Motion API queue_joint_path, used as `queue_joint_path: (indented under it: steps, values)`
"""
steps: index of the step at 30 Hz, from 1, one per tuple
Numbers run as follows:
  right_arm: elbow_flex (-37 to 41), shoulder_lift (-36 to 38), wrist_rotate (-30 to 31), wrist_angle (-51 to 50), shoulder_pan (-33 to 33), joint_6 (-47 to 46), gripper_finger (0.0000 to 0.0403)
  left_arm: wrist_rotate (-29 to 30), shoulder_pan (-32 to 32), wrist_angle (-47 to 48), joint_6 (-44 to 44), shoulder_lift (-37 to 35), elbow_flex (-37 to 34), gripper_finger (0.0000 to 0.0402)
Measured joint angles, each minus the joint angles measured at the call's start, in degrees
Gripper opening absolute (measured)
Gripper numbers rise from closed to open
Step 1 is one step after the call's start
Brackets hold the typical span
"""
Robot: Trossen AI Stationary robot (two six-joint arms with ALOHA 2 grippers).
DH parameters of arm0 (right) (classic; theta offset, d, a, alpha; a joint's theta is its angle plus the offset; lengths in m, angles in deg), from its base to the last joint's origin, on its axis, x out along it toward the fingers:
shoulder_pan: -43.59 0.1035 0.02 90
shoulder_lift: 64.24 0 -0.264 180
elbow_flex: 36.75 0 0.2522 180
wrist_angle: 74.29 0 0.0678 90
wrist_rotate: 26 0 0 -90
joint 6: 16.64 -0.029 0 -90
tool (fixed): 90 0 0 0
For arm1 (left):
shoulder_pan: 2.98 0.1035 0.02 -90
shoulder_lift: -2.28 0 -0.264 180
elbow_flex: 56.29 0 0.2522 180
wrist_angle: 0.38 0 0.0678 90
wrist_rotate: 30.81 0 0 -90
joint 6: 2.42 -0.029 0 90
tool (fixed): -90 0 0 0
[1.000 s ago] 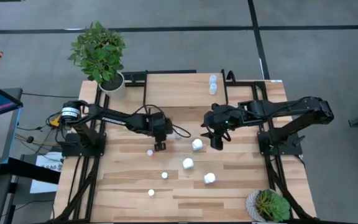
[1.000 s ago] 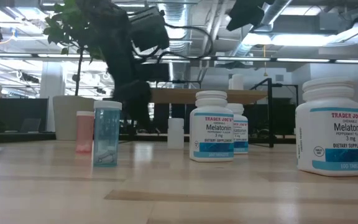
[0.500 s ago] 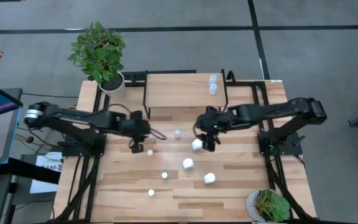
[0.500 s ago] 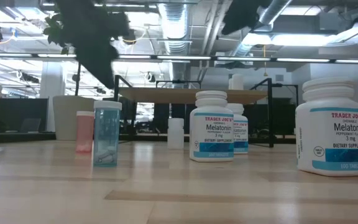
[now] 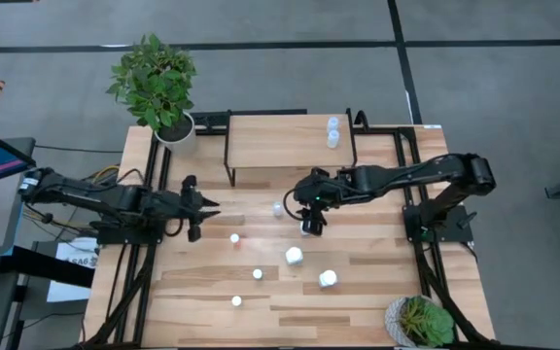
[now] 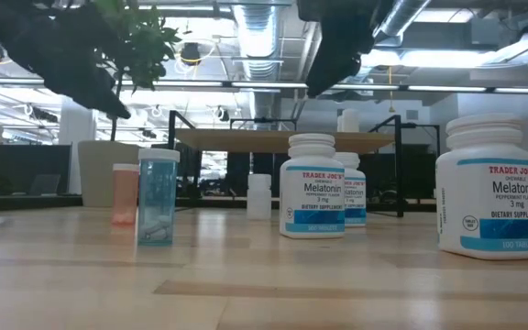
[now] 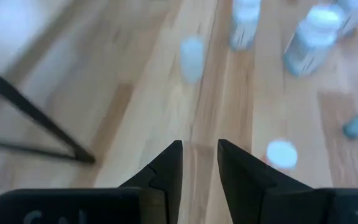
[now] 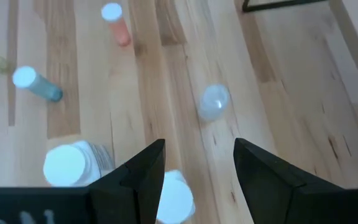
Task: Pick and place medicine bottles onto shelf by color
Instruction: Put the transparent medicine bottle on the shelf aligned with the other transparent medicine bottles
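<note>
Both jaws empty, bottles scattered on your plank-top wooden table (image 5: 377,277).

Nearest you, chunky white medicine bottles (image 5: 294,256) stand mid-table. Your right gripper (image 5: 306,220) hovers just over another, jaws parted, gripping nothing. Your left gripper (image 5: 194,206) hangs near the left edge, jaws slightly apart, empty. Farther back, two pale blue bottles (image 5: 332,131) stand on the light wood shelf (image 5: 275,141).

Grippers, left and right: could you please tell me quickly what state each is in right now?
Left gripper: fingers slightly apart, holding nothing, above the table's left side.
Right gripper: open, empty, above a white bottle.
</note>
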Motion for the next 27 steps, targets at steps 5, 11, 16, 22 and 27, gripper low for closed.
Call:
queue_joint_path:
  steps: [5,11,16,22,27]
  values:
    - [0.01,-0.32,0.0,1.71,-0.5,0.07,0.0212,0.79,0.0,-7.84,-5.88,-8.28,-5.12,0.0089]
    - [-0.01,-0.31,0.0,5.75,-0.85,0.42,0.0212,0.8,0.0,-9.57,-7.47,-14.66,-6.88,0.0089]
    - [-0.07,-3.46,0.0,7.34,-0.85,0.47,0.0212,0.3,0.0,-9.39,-7.8,-16.94,-7.82,0.0089]
    - [0.05,-11.28,-0.04,8.63,-0.85,1.9,0.0212,0.09,0.0,-7.19,-7.75,-17.02,-7.87,0.0089]
    - [-0.13,-14.29,0.0,12.99,-0.85,1.95,0.0212,-0.01,0.0,-6.93,-7.53,-17.02,-7.87,0.0089]
